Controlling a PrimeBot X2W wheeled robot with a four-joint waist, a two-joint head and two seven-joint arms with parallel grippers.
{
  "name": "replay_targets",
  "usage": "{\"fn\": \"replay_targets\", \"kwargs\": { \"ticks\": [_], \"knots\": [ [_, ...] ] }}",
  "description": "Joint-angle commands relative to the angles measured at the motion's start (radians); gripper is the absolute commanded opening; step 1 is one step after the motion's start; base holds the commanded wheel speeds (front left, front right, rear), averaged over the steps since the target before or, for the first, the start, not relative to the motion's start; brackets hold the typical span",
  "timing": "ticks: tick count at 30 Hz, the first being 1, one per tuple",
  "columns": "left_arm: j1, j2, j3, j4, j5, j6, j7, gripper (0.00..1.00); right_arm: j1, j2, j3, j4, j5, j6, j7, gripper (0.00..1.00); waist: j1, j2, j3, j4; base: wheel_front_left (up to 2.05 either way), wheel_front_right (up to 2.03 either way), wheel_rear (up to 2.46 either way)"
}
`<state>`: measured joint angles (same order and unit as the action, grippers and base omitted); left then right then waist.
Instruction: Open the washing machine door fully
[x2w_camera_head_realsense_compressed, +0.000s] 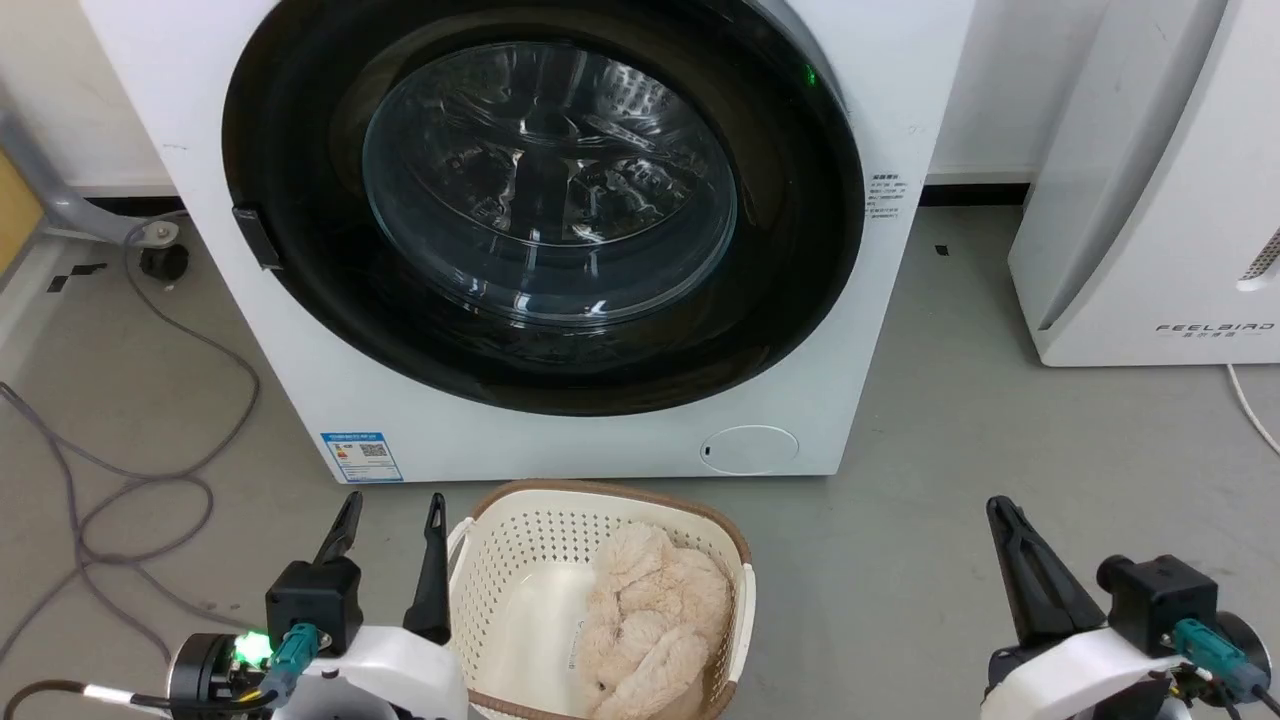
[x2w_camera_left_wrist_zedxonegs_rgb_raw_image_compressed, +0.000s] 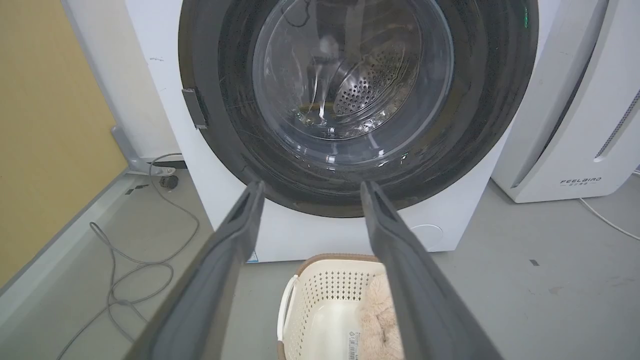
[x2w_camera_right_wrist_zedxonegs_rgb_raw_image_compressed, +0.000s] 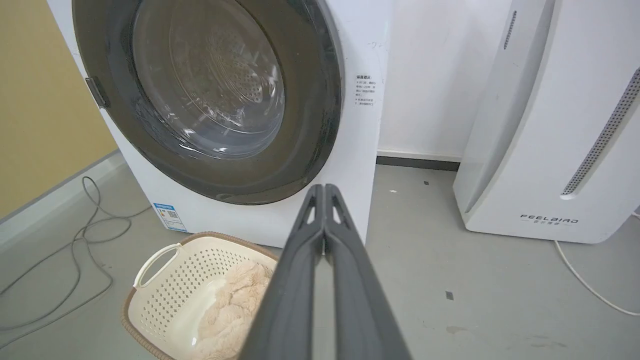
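The washing machine door (x2w_camera_head_realsense_compressed: 545, 200) is seen shut flat against the washing machine (x2w_camera_head_realsense_compressed: 560, 445), ahead of and above both grippers, with a laundry basket (x2w_camera_head_realsense_compressed: 500, 560) parked on the floor in between. A small dark tab (x2w_camera_head_realsense_compressed: 256, 237) is set on the door's left rim, so the left gripper (x2w_camera_head_realsense_compressed: 394, 500), fingers spread, is judged nearer. The right gripper (x2w_camera_head_realsense_compressed: 1003, 515) is pressed together, well off right. Looks-wise: glossy black ring, clear bulging glass, drum holes visible through it.

"FEELBIRD" stands in dark letters low on the front of the white appliance (x2w_camera_head_realsense_compressed: 1150, 200). The blue label (x2w_camera_head_realsense_compressed: 361, 456) and the small printed sticker (x2w_camera_head_realsense_compressed: 886, 197) on the washing machine (x2w_camera_head_realsense_compressed: 560, 440) are too small to read.
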<state>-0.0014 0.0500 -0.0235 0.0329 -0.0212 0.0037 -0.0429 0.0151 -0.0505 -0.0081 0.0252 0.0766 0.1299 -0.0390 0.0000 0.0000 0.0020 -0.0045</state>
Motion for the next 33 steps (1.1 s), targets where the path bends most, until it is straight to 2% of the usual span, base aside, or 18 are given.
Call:
{"fn": "replay_targets", "kwargs": {
  "ticks": [1, 18, 26, 33],
  "knots": [
    [-0.018, 0.0, -0.004, 0.004, -0.008, -0.007, -0.01, 1.0, -0.001, 0.0, -0.001, 0.006, 0.023, 0.0, -0.01, 0.0, 0.0, 0.0, 0.0, 0.0, 0.0, 0.0, 0.0],
    [-0.033, 0.0, -0.018, 0.021, -0.027, -0.009, -0.045, 1.0, -0.065, 0.0, -0.005, 0.067, 0.323, 0.0, -0.049, 0.0, 0.0, 0.0, 0.009, -0.002, 0.0, 0.0, 0.0],
    [-0.045, 0.0, -0.017, 0.023, -0.031, -0.013, -0.062, 1.0, -0.143, 0.0, -0.021, 0.088, 0.519, 0.0, -0.038, 0.0, 0.0, 0.0, 0.024, -0.007, 0.0, 0.0, 0.0],
    [-0.061, 0.0, -0.017, 0.018, -0.033, -0.018, -0.076, 1.0, -0.239, -0.015, -0.046, 0.126, 0.625, 0.0, -0.031, 0.0, 0.0, 0.0, 0.046, -0.005, 0.0, 0.0, 0.0]
  ]
}}
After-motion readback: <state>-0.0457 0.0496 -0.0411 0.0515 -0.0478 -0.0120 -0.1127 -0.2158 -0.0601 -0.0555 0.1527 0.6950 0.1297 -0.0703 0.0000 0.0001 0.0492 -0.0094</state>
